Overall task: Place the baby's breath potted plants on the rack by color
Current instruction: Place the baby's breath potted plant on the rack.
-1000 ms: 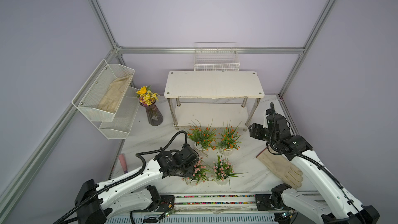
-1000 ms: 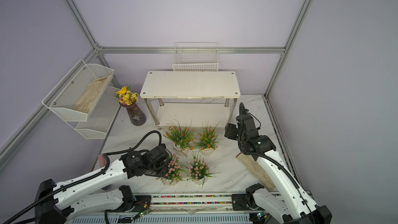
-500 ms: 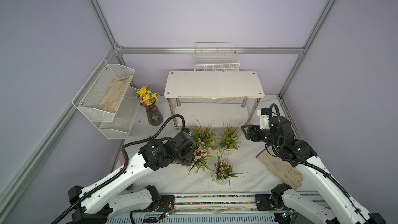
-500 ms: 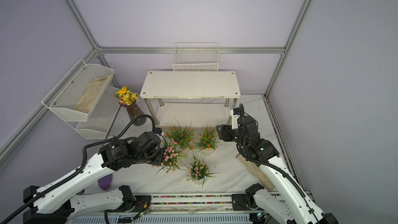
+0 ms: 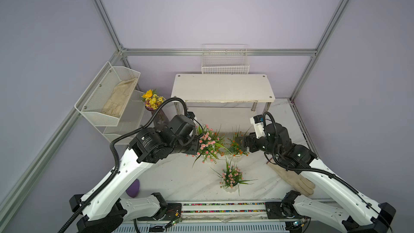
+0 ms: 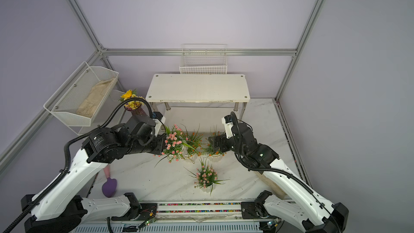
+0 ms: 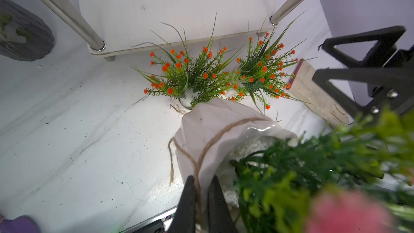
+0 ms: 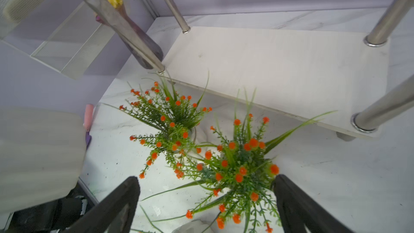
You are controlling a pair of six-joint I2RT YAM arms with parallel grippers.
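Tightly, left fingers [image 7: 187,202] pinch pink plant's pot [image 7: 201,131].

I'm looking into a lab test cell, not a home: plain lilac panels [image 5: 212,7] held in aluminium framing [image 5: 168,52] box in a marble-look tabletop [image 5: 179,180]. A mounting rail [image 5: 224,208] carrying the arm bases runs along its near edge.

We see tiny pink blooms on the left plant [image 5: 207,142] and the front plant [image 5: 231,175], bright orange ones on the middle plant [image 8: 170,119] and the right plant [image 8: 237,166], all over green leaves. The rack [image 5: 224,87] is cream-white with silvery legs; the table [image 5: 174,180] is white marble veined grey.
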